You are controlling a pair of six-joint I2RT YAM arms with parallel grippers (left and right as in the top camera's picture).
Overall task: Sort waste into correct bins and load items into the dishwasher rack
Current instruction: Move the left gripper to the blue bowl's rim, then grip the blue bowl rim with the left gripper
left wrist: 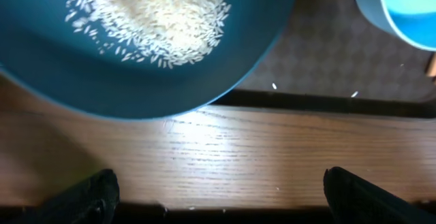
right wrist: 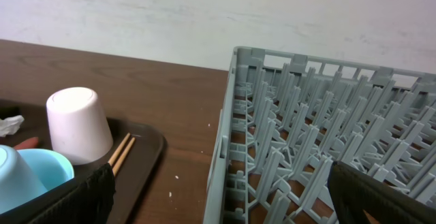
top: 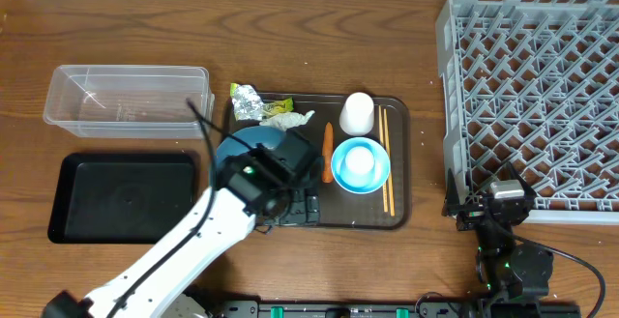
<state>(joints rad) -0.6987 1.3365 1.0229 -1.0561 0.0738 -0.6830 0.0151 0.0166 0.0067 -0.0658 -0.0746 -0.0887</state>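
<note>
Rice grains (left wrist: 157,13) lie in a loose white heap inside the large dark-blue bowl (left wrist: 136,81), which sits at the left end of the dark brown serving tray (top: 404,134). A few stray grains lie on the tray floor beside it. To the bowl's right on the same tray come the small orange carrot (top: 327,149), the light-blue bowl (top: 360,165) and the two wooden chopsticks (top: 387,159) lying side by side. The white cup (top: 357,113) stands upside down behind the light-blue bowl. At the tray's far left corner lie the crumpled white tissue (top: 288,118) and the silver and yellow-green wrapper (top: 247,101).

The left hand (top: 290,207) hangs over the tray's near edge just beside the dark-blue bowl. Its fingers are spread wide with nothing between them.

On the wooden counter (left wrist: 238,149), left of the serving tray, the clear plastic tub (top: 126,96) sits behind the shallow black tray (top: 126,197). The grey dishwasher rack (top: 542,96) fills the right side. The right hand (top: 488,197) sits at the rack's near left corner, fully spread and holding nothing.
</note>
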